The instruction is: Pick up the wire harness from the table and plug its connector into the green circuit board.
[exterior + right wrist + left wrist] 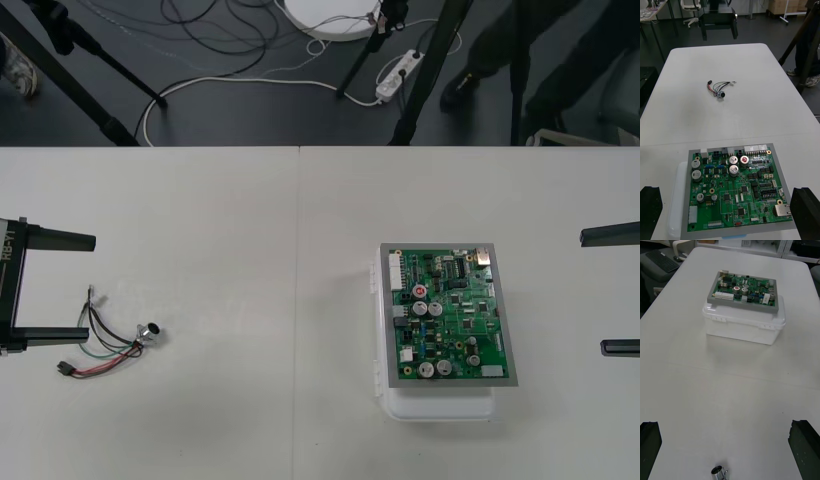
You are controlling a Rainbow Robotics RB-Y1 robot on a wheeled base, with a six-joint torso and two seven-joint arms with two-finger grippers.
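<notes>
The wire harness [110,342] lies flat on the table at the left, its round metal socket [150,331] toward the middle and its small black plug [65,368] nearest the front edge. My left gripper [90,287] stands open at the left edge, one finger right beside the wires and nothing held. In the left wrist view the socket [719,472] peeks in just ahead of the open left gripper [726,425]. The green circuit board [450,315] sits on its white base [440,405] at the right. My right gripper [593,292] waits open at the right edge.
From the right wrist, the board [737,187] lies close between the fingers [807,212] and the harness [719,88] far across the table. A seam in the table [298,300] runs between harness and board. Cables and tripod legs stand on the floor beyond the far edge.
</notes>
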